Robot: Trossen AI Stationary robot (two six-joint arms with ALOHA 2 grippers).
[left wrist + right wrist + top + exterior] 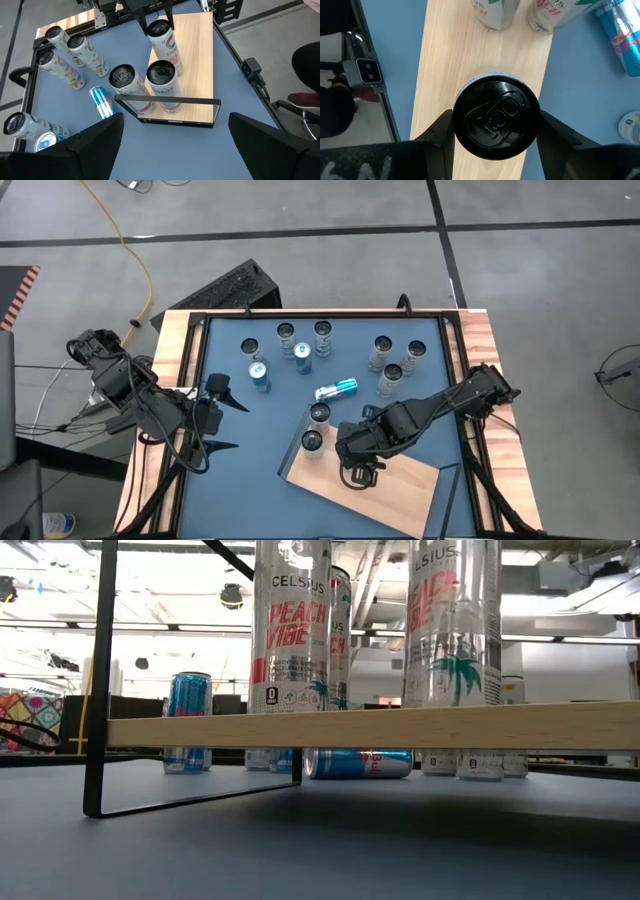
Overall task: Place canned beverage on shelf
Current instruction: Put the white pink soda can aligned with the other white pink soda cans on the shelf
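**Can 3 at the shelf**

Right claw (496,131) grips a can (496,122) over the shelf (445,65), apparently seated; 2 cans (319,415) stand nearby. Risk: tilted release tips it into them. Left claw (222,416) gapes empty at surface (240,490) edge.

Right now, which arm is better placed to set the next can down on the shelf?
Right. Its gripper has its jaws around an upright can directly over the shelf, beside two cans standing there. The left gripper is open, empty, off the shelf.
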